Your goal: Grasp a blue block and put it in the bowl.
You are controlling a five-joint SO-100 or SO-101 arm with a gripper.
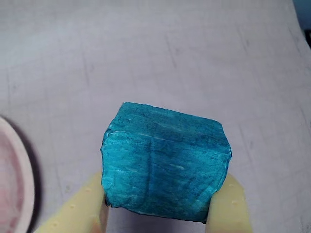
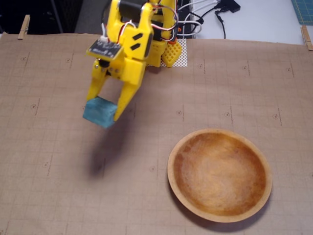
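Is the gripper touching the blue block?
Touching. The wrist view shows the gripper with both fingers pressed against the blue block; the fixed view shows it lifted.

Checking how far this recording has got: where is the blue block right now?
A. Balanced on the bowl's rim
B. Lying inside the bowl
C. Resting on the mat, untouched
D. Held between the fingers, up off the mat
D: the fixed view shows the blue block clamped in the gripper with its shadow on the mat below, left of the empty bowl; the wrist view shows a finger on each side.
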